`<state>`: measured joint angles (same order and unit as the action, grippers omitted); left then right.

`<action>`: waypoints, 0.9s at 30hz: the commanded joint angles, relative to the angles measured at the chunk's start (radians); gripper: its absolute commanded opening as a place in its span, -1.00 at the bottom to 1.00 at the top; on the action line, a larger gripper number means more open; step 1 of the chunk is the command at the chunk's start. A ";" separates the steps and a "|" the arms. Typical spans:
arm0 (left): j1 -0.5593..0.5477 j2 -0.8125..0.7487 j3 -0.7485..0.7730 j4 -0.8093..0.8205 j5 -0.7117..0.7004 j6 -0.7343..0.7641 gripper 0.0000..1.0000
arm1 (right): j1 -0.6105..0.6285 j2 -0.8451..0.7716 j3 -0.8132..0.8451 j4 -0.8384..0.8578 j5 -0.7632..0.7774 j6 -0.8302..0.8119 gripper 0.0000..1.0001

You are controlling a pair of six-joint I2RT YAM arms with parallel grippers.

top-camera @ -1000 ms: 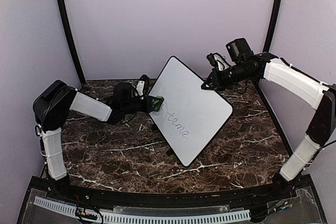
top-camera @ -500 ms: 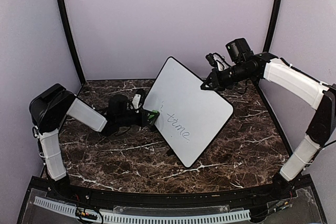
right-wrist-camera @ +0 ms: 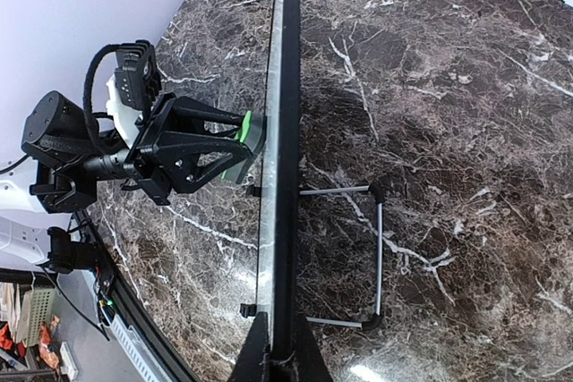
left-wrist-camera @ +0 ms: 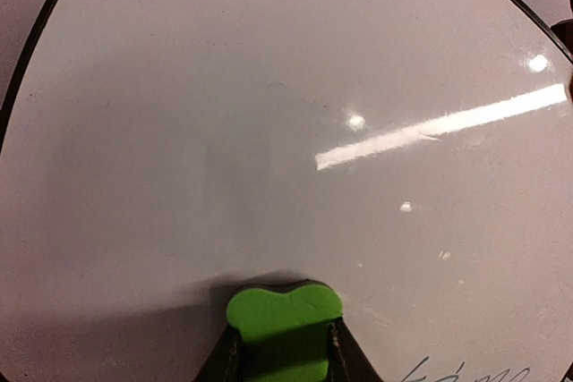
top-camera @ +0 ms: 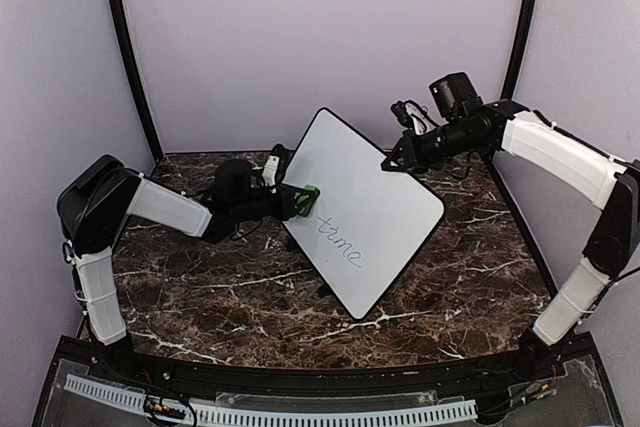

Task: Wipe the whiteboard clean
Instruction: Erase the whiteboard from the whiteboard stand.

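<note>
Whiteboard (top-camera: 375, 192): tilted on the desk (top-camera: 200, 287), our right hand (top-camera: 392, 160) clenched on its top edge.
Left hand (top-camera: 300, 199): grasping the green eraser (top-camera: 309, 193), swung back onto the board's left side.
Remaining: "time" (top-camera: 340, 244) is unwiped, so we judge more strokes are needed.

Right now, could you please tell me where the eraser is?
In the top view the eraser is left of centre, gripped by the left end effector and pressed against the whiteboard, just up-left of the written word.
</note>
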<state>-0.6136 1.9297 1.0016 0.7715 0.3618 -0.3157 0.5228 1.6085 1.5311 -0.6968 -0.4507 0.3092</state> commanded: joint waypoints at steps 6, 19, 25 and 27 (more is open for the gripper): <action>-0.013 -0.006 -0.162 0.066 0.009 -0.021 -1.00 | 0.054 0.029 -0.010 -0.043 -0.059 -0.117 -1.00; -0.014 -0.006 -0.074 0.003 -0.048 -0.005 -1.00 | 0.058 0.028 -0.014 -0.045 -0.056 -0.117 -1.00; -0.006 -0.003 0.034 -0.060 -0.061 0.007 -1.00 | 0.058 0.028 -0.014 -0.044 -0.055 -0.119 -1.00; -0.005 -0.003 0.030 -0.065 -0.062 0.010 -1.00 | 0.058 0.027 -0.012 -0.045 -0.057 -0.119 -1.00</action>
<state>-0.6144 1.9297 1.0149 0.7658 0.3126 -0.3237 0.5251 1.6100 1.5314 -0.6903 -0.4465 0.3096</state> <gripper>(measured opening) 0.259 0.033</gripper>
